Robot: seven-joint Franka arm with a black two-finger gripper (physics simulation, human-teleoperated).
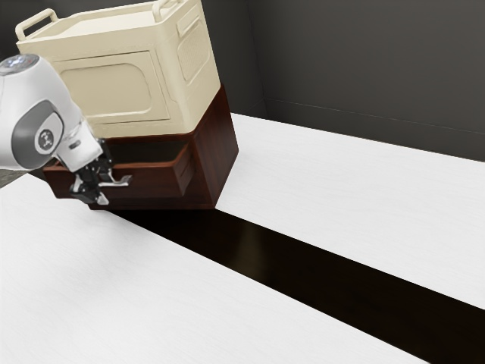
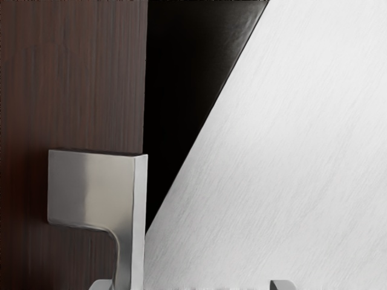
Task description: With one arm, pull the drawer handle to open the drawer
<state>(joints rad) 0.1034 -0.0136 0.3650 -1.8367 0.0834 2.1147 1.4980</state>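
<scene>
In the exterior view my gripper [image 1: 98, 189] is at the front of the dark red-brown drawer [image 1: 154, 182], around its silver handle [image 1: 121, 181]. The drawer stands partly pulled out, with its dark inside showing behind the front's top edge. In the wrist view the gripper [image 2: 191, 284] has its two fingertips wide apart. The metal handle [image 2: 91, 187] comes down between them, close beside one fingertip and far from the other, against the wooden drawer front [image 2: 72, 72]. Part of the handle is hidden behind the gripper in the exterior view.
A cream crate [image 1: 114, 91] with raised handles sits on top of the wooden cabinet [image 1: 218, 144]. White surfaces [image 1: 341, 189] lie on both sides of a dark strip [image 1: 303, 265] running from the cabinet toward the exterior view's lower right. A dark wall [image 1: 364, 68] stands behind.
</scene>
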